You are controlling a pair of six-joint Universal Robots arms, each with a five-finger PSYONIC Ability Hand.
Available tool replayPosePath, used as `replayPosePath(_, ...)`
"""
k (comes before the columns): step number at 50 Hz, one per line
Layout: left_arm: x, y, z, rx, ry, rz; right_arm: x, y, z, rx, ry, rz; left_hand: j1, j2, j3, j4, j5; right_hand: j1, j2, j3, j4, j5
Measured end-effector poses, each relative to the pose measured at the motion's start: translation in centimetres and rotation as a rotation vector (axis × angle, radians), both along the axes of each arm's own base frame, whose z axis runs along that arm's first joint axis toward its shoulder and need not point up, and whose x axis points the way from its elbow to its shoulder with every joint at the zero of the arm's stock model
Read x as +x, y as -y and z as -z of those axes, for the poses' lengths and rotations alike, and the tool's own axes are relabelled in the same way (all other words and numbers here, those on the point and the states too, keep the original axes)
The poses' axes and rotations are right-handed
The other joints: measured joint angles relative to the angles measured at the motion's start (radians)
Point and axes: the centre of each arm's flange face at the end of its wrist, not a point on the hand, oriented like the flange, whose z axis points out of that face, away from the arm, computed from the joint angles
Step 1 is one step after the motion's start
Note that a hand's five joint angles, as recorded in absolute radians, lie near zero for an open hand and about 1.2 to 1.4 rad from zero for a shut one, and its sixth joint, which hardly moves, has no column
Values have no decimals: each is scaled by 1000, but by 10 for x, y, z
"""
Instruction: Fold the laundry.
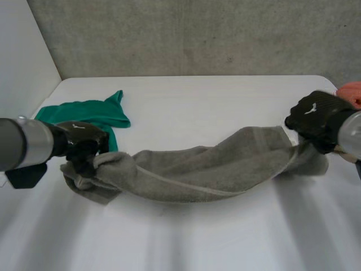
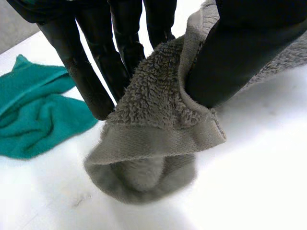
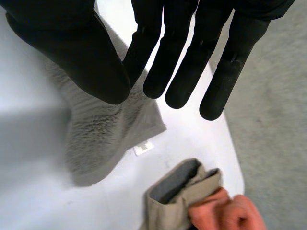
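A grey terry towel (image 1: 192, 169) stretches in a bunched band, crumpled green cloth (image 1: 90, 113) near one end.

The tabletop (image 1: 203, 96) is plain white. Across the middle of the frame, the towel (image 1: 197, 169) is an unpatterned taupe-grey with a small white label (image 3: 142, 148) near one corner. At the left is a teal-green cloth (image 1: 93, 113). The left hand (image 1: 83, 144) and right hand (image 1: 316, 116) are black. At the right edge is a coral-orange cloth (image 1: 351, 91), and beside it a khaki garment (image 3: 180, 194) with a grey inside. The wall (image 1: 197, 34) is mottled grey.
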Motion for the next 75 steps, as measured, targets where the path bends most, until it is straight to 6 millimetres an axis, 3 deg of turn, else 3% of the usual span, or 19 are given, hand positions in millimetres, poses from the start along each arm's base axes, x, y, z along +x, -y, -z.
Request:
replayPosePath(5, -15, 44, 21, -119, -11, -15, 14, 40, 24, -50, 49, 64, 0, 0, 0, 0, 0, 0, 0, 0, 0, 0)
replayPosePath(8, -26, 70, 15, -265, -49, -24, 21, 66, 23, -139, 113, 112, 0, 0, 0, 0, 0, 0, 0, 0, 0, 0)
replayPosePath(9, -33, 86, 4, -385, -89, -31, 23, 77, 18, -188, 151, 132, 0, 0, 0, 0, 0, 0, 0, 0, 0, 0)
replayPosePath(10, -38, 95, -7, -467, -121, -35, 27, 93, 7, -276, 223, 160, 0, 0, 0, 0, 0, 0, 0, 0, 0, 0)
replayPosePath(13, -47, 114, -41, -675, -224, -47, 31, 113, -21, -426, 363, 189, 0, 3, 0, 0, 0, 0, 0, 0, 0, 0)
replayPosePath(14, -51, 122, -67, -809, -307, -53, 32, 123, -46, -539, 477, 192, 0, 7, 0, 0, 0, 0, 0, 0, 0, 0)
replayPosePath(19, -53, 125, -130, -1052, -558, -52, 30, 128, -112, -826, 775, 120, 0, 7, 11, 0, 3, 0, 0, 0, 0, 0)
replayPosePath(24, -50, 122, -141, -1053, -665, -47, 30, 121, -131, -910, 864, 45, 0, 7, 11, 0, 12, 0, 0, 0, 0, 3)
replayPosePath(28, -47, 121, -123, -964, -657, -62, 33, 116, -114, -843, 839, 18, 0, 7, 11, 0, 12, 0, 0, 0, 0, 4)
replayPosePath(32, -42, 118, -78, -814, -572, -90, 36, 109, -68, -662, 761, 14, 0, 6, 11, -1, 12, 0, 0, 0, 0, 2)
replayPosePath(41, -33, 88, 54, -527, -276, -72, 27, 82, 49, -277, 597, 40, -17, -111, -97, -124, -72, 0, 0, 0, 0, 4)
replayPosePath(47, -27, 68, 105, -453, -145, -29, 16, 68, 103, -114, 501, 77, -272, -340, -324, -347, -305, 0, 0, 0, 0, 3)
replayPosePath(52, -23, 61, 113, -448, -117, -29, 9, 62, 118, -53, 466, 104, -401, -485, -468, -501, -463, 0, 0, 0, 0, 4)
replayPosePath(66, -16, 53, 118, -426, -102, -73, 2, 54, 118, -21, 470, 133, -401, -489, -473, -506, -462, 0, 0, 0, 0, 3)
replayPosePath(69, -14, 54, 121, -425, -94, -78, 1, 53, 116, -23, 469, 134, -45, -156, -145, -179, -144, 0, 0, 0, 0, 4)
replayPosePath(75, -8, 51, 111, -447, -73, -90, 1, 48, 113, -10, 442, 131, 32, 9, 11, -1, -7, 0, 0, 0, 0, 4)
